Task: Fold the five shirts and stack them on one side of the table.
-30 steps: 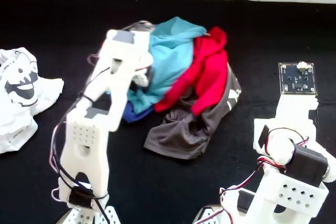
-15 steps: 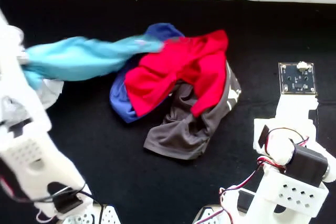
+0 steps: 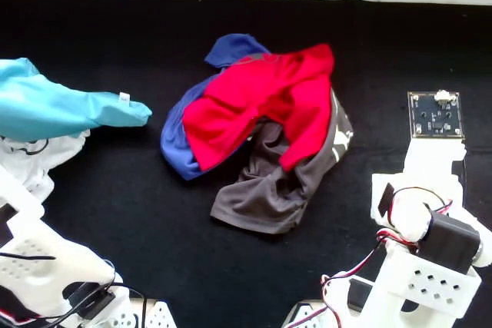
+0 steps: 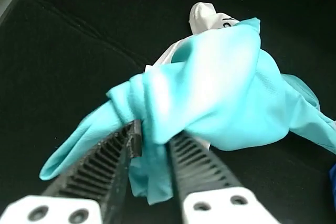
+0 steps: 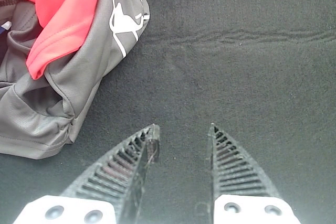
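Bright, even light; soft shadows

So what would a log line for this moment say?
left end effector: shut on teal shirt, over white shirt | right end effector: open, beside grey shirt | red shirt, blue shirt: heaped

The left arm (image 3: pixel 38 266) swings off the middle of the table (image 3: pixel 154 213) to its left edge and now sits raised in the near left corner. The teal shirt (image 3: pixel 65 109), clamped in the left gripper (image 4: pixel 152 142), goes with it. It is first stretched out from the other shirts, then comes wholly clear of them and covers much of the white shirt (image 3: pixel 34 163). The blue shirt (image 3: pixel 234 48) is now uncovered, and the red shirt (image 3: pixel 261 105) spreads wider.
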### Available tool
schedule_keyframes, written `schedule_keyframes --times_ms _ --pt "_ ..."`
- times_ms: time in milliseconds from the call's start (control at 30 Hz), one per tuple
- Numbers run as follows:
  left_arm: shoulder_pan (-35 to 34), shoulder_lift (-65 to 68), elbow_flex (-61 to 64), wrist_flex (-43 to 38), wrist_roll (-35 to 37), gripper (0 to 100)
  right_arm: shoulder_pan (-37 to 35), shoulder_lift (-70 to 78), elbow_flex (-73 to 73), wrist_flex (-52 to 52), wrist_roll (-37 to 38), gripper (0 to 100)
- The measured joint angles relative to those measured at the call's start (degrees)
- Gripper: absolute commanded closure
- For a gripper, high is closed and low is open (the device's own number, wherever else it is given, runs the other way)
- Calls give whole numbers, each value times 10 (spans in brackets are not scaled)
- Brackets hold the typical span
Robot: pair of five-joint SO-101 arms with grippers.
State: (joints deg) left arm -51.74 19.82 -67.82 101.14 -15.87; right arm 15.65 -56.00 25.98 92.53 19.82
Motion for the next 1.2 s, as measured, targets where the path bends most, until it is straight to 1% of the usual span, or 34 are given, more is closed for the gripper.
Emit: schedule_keyframes --times_ms 200,267,367,467,600,700,767,867,933,967,1067,1200 --pt "4 -3 0 -9 6 749 0 0 0 0 0 846" --pt "23 -4 0 -9 18 748 0 0 0 0 0 846" --pt "78 -4 25 -4 33 748 0 0 0 0 0 846" --pt "149 -5 109 -4 34 748 0 0 0 0 0 846" --pt "244 -5 280 -18 34 748 0 0 0 0 0 846" --pt "288 -4 417 -90 47 747 0 0 0 0 0 846" --pt "295 -4 498 -163 69 747 0 0 0 0 0 846" --pt "283 -4 607 -275 76 747 0 0 0 0 0 846" --pt "257 -4 664 -340 71 748 0 0 0 0 0 846" --pt "238 -4 686 -367 58 748 0 0 0 0 0 846" --pt "168 -4 723 -421 6 748 0 0 0 0 0 846" --pt "56 -4 716 -456 -46 748 0 0 0 0 0 846"
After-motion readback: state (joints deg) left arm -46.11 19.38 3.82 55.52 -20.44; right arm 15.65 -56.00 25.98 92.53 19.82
